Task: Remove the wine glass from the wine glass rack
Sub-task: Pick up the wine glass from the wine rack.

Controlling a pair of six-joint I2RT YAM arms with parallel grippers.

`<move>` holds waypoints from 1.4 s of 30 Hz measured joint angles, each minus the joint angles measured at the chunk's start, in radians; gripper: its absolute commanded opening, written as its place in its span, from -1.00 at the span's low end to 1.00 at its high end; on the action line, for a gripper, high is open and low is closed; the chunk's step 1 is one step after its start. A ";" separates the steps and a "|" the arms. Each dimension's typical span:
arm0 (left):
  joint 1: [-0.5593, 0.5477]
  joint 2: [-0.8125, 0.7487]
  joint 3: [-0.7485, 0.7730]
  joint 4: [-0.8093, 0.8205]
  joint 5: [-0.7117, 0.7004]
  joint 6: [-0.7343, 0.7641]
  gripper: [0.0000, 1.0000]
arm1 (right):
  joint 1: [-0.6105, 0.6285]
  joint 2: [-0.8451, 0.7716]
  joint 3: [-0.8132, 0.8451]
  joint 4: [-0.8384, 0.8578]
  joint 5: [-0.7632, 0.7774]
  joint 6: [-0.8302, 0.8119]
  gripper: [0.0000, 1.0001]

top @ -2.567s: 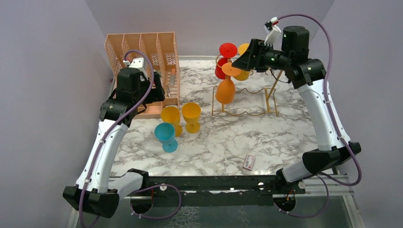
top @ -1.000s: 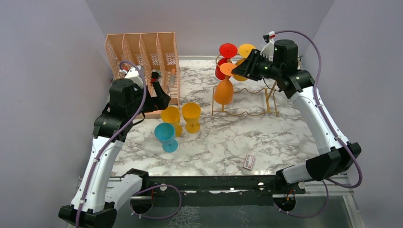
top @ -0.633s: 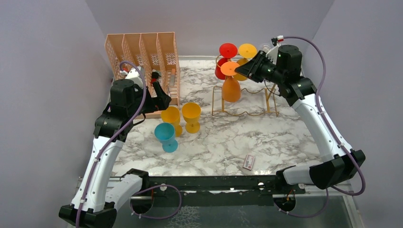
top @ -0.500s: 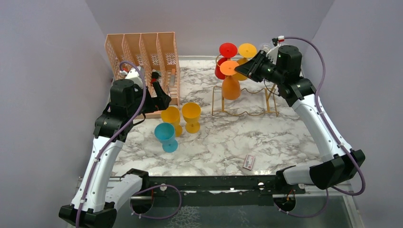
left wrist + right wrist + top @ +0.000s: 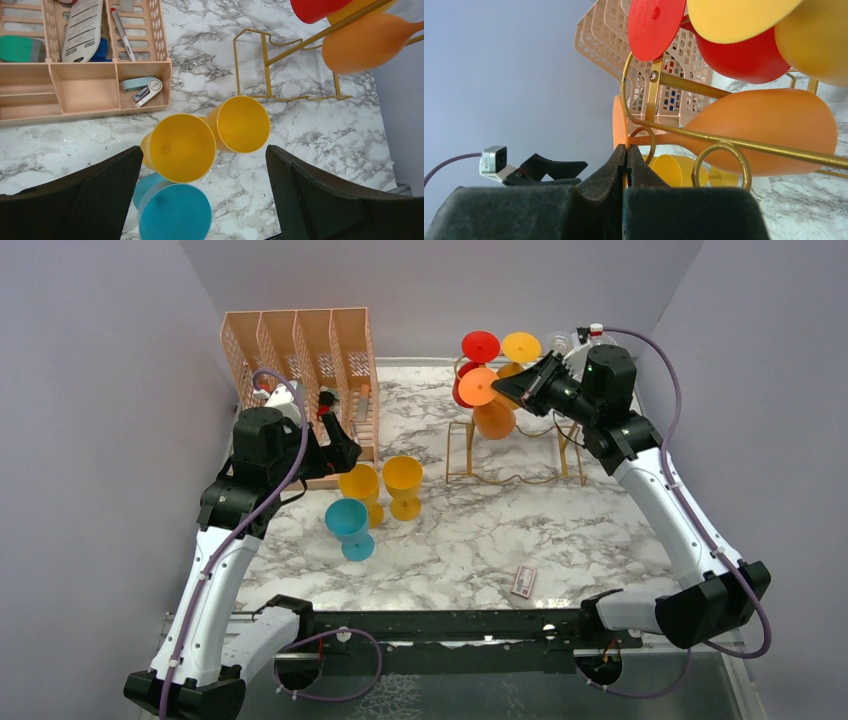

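Our right gripper (image 5: 626, 151) clamps the orange glass (image 5: 764, 130) by its foot's edge at the left end of the rack (image 5: 654, 100); our left gripper (image 5: 204, 150) gapes.

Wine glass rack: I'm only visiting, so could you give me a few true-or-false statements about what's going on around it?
1. The right jaws are shut on the foot of the orange glass. True.
2. The orange glass stands upright on the marble. False: it is up at the rack, tilted.
3. The left jaws are open above a teal glass. True.
4. The rack carries no other glasses. False: a red glass and a yellow glass hang there too.
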 measured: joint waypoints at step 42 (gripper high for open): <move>0.000 0.003 -0.010 0.023 0.030 -0.042 0.98 | -0.002 -0.117 -0.157 0.189 -0.082 0.165 -0.98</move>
